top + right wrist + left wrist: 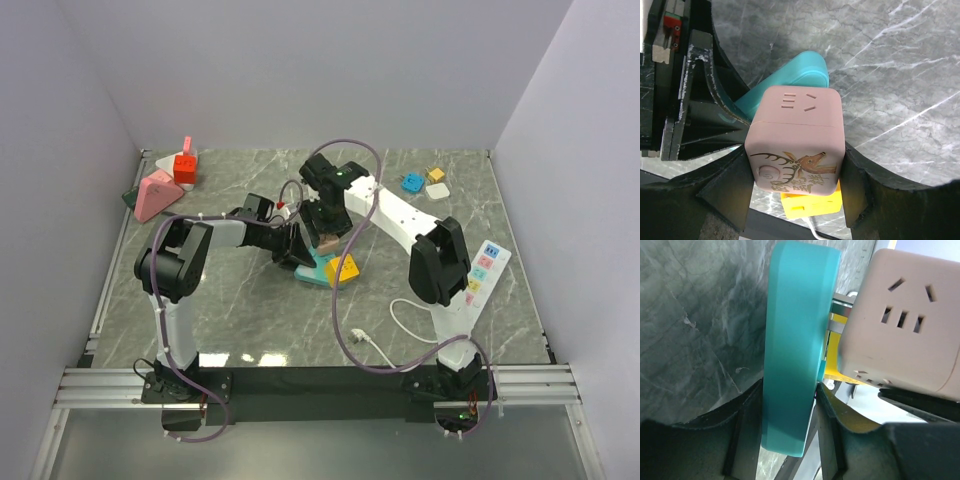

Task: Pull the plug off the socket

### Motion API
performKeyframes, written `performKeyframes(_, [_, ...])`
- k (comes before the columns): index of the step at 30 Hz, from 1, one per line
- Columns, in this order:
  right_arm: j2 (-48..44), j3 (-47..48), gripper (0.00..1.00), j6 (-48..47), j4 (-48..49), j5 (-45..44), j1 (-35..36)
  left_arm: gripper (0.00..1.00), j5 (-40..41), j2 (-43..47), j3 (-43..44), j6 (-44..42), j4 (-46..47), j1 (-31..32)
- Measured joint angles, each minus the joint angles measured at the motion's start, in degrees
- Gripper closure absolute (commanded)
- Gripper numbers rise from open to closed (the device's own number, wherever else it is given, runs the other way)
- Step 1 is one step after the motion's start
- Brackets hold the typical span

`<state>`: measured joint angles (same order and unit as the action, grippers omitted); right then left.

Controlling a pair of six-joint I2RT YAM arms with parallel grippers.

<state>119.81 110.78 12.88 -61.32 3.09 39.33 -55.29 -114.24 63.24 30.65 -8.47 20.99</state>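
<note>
A flat teal socket (pixel 318 272) is held face up a little above the table, with my left gripper (pixel 296 250) shut on it. In the left wrist view the teal slab (pixel 795 340) fills the gap between my left gripper's (pixel 790 405) fingers. The plug is a pink cube (pixel 326 243) with a deer print (pixel 797 130), and my right gripper (pixel 796 170) is shut on its two sides. Metal pins (pixel 844 299) span a narrow gap between the pink cube (pixel 905 325) and the teal face. A yellow block (pixel 812 202) sits beside the cube against the teal socket (pixel 790 80).
A white power strip (pixel 482 268) lies at the right, with a white cable (pixel 385 325) looping in front of it. A pink wedge (pixel 153 193) and a red block (pixel 186 165) stand at the back left. Small blue (pixel 412 182), yellow (pixel 436 174) and white (pixel 437 190) pieces lie at the back right.
</note>
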Motion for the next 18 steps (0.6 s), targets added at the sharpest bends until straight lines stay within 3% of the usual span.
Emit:
performKeyframes(6, [-0.4,0.0,1.00,0.5,-0.3,3.7,-3.0,0.99,0.0,0.0,-0.1,0.0,0.5,0.0])
performKeyframes(14, [-14.1,-1.3,1.00,4.1,5.6,20.5,-24.5,1.00,-0.3,0.1,-2.8,2.8,-0.2,-0.5])
performKeyframes(18, [-15.8,0.6,1.00,5.9,7.0,21.7,-27.1,0.99,-0.3,0.1,-2.7,2.9,-0.9,-0.7])
